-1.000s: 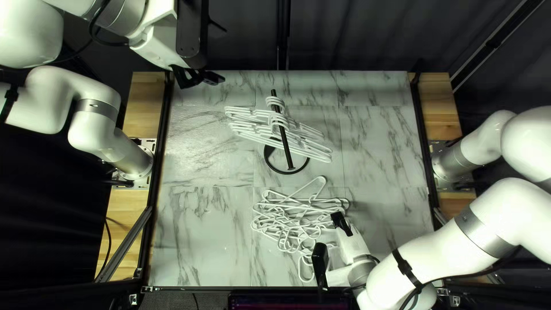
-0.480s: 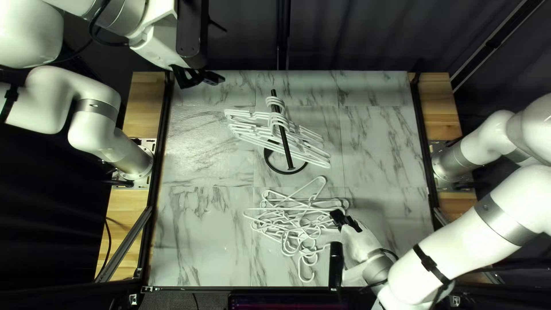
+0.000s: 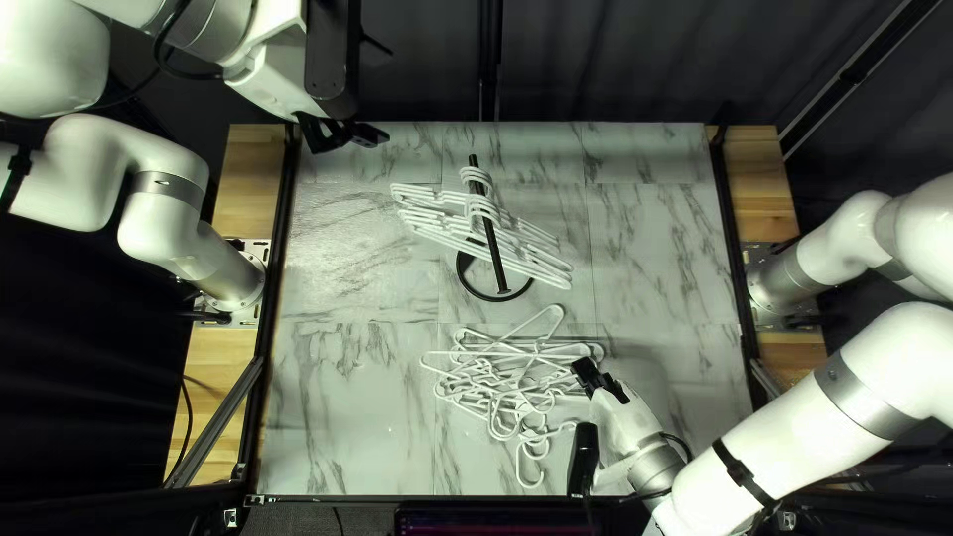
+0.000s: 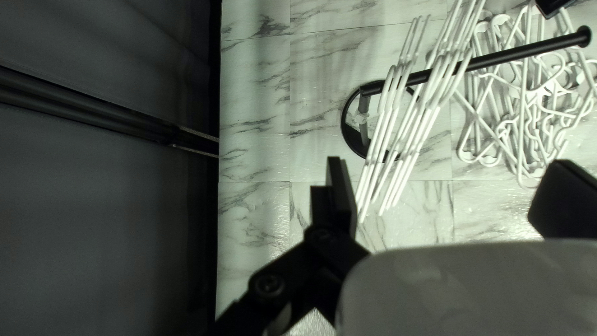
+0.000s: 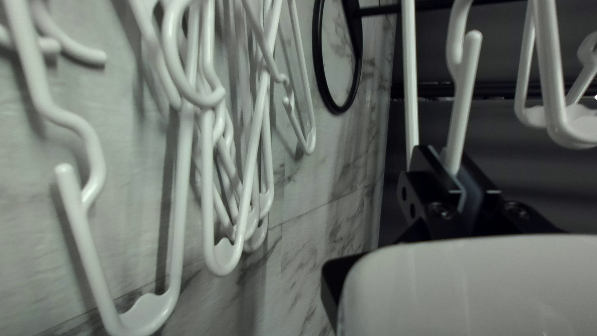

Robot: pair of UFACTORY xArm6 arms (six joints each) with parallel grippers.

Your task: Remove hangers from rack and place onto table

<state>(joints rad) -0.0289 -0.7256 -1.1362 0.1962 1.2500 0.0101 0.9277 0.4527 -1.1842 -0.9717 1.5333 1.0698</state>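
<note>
1. My right hand [image 5: 445,160] has shifted slightly rightward in the top left view, clenching one hanger [image 5: 461,118]; release onto the pile [image 3: 508,389] seems next.
2. Other hangers [image 3: 483,206] still hang on the rack [image 3: 493,250].
3. Left hand [image 4: 444,180]: released, spread wide.
4. Tangled desk hangers could snag.

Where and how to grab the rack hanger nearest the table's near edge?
I'd pinch the hanger by its shoulder end, coming from the right of the top left view, one finger in front, one slipped behind. That end juts out sideways, clear of the rail; neighbours hang close behind, so keep the rear finger shallow.
</note>
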